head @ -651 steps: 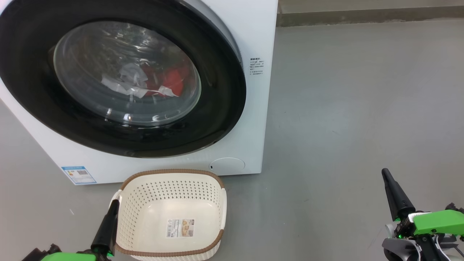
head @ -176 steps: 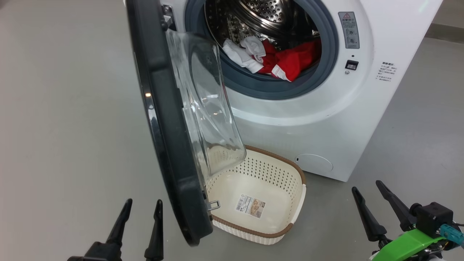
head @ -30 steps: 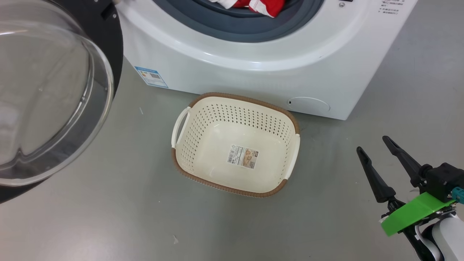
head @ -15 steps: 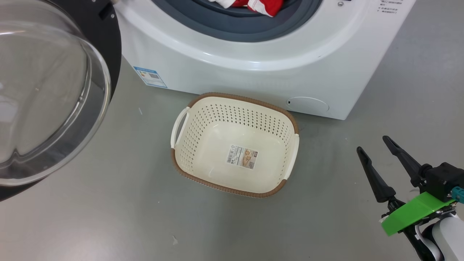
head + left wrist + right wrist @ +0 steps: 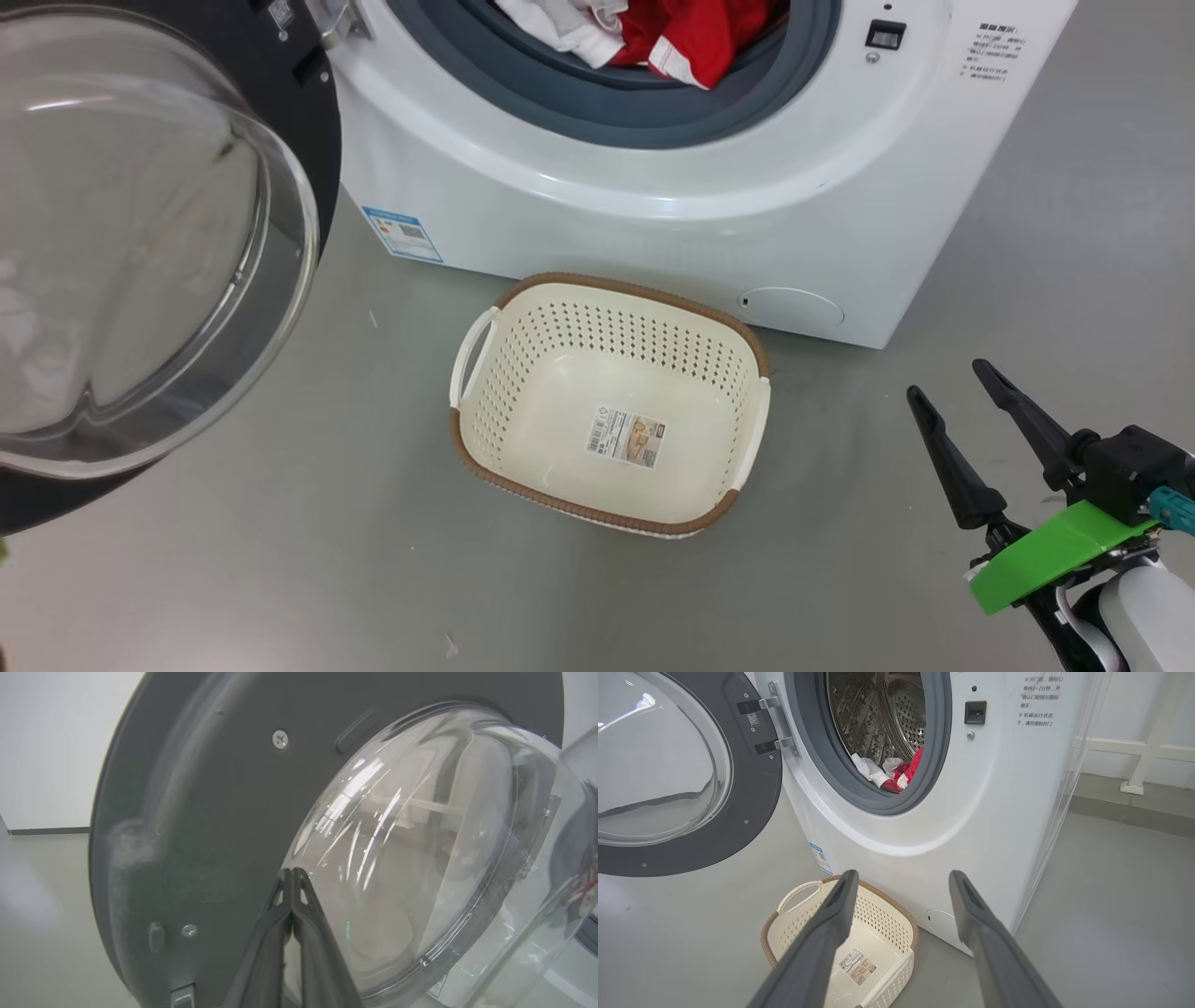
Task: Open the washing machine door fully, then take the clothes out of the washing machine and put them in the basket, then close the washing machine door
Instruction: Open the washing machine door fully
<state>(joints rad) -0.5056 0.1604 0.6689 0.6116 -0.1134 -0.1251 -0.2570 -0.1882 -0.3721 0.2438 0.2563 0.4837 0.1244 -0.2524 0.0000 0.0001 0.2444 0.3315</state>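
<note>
Close before the door (image 5: 196, 812), left fingers (image 5: 270, 942) are clenched together, empty; right fingers (image 5: 817, 947) stand released.

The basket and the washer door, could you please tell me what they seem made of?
The basket looks like matte cream moulded plastic, given its regular holes; its brown rim mimics weaving, probably plastic too. The door frame looks like dark grey plastic, with screws showing; its bulging window is clear and glossy with sharp reflections: glass or clear plastic.
</note>
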